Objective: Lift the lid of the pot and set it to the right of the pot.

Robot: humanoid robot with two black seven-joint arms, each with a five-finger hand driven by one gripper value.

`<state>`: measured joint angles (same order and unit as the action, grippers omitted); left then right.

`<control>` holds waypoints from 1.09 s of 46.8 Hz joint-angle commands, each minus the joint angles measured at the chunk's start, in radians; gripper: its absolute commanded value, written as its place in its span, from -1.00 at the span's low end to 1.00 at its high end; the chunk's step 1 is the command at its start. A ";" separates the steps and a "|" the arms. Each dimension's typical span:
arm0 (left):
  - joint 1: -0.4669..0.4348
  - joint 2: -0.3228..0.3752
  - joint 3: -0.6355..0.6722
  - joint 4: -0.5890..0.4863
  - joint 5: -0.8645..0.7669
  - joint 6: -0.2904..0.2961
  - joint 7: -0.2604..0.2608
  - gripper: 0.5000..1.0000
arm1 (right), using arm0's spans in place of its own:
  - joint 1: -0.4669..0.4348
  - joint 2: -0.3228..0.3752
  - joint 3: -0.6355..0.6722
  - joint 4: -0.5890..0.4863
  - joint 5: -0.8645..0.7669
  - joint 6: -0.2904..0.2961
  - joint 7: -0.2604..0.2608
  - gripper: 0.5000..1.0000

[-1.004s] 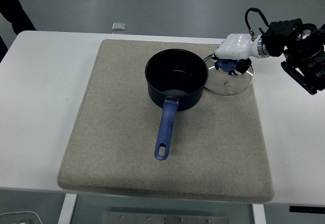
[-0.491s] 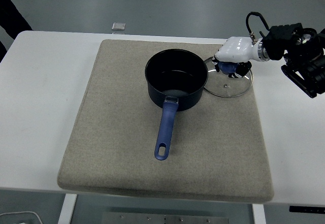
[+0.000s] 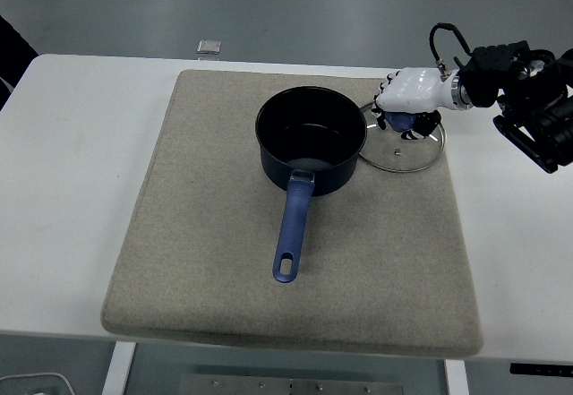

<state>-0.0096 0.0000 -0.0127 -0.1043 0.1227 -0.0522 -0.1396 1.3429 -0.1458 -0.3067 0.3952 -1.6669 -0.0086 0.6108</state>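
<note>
Over the last second the right hand (image 3: 410,90), white-shelled on a black arm, has stayed about where it was over the round glass pot lid with a metal rim and blue knob (image 3: 403,141), and its dark fingers (image 3: 387,84) now look loosened and spread above the knob, holding nothing, though they are small and partly hidden under the palm, so this is a judgement. The lid lies flat on the beige felt mat (image 3: 206,234) near the mat's back right corner, just beside the open dark blue saucepan with a long blue handle (image 3: 311,138), its rim touching or nearly touching the pan; the placing looks done. The hand covers the lid's back edge. The left hand is out of view
</note>
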 commanded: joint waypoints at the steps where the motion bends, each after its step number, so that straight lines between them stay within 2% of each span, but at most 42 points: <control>1: 0.000 0.000 0.000 0.000 0.000 0.000 0.000 1.00 | 0.005 -0.006 0.001 -0.001 -0.001 -0.001 0.000 0.58; 22: -0.001 0.000 0.000 0.000 0.000 0.000 0.000 1.00 | 0.071 -0.015 0.000 0.001 -0.001 0.018 0.000 0.58; 45: 0.000 0.000 0.000 0.000 0.000 0.000 0.000 1.00 | 0.144 -0.011 0.018 0.001 0.006 0.010 0.000 0.59; 51: -0.001 0.000 0.000 0.000 0.000 0.000 0.000 1.00 | 0.168 -0.003 0.018 -0.001 0.116 -0.016 0.000 0.59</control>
<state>-0.0103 0.0000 -0.0123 -0.1044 0.1227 -0.0522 -0.1396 1.4969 -0.1517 -0.2871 0.3948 -1.6207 -0.0075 0.6108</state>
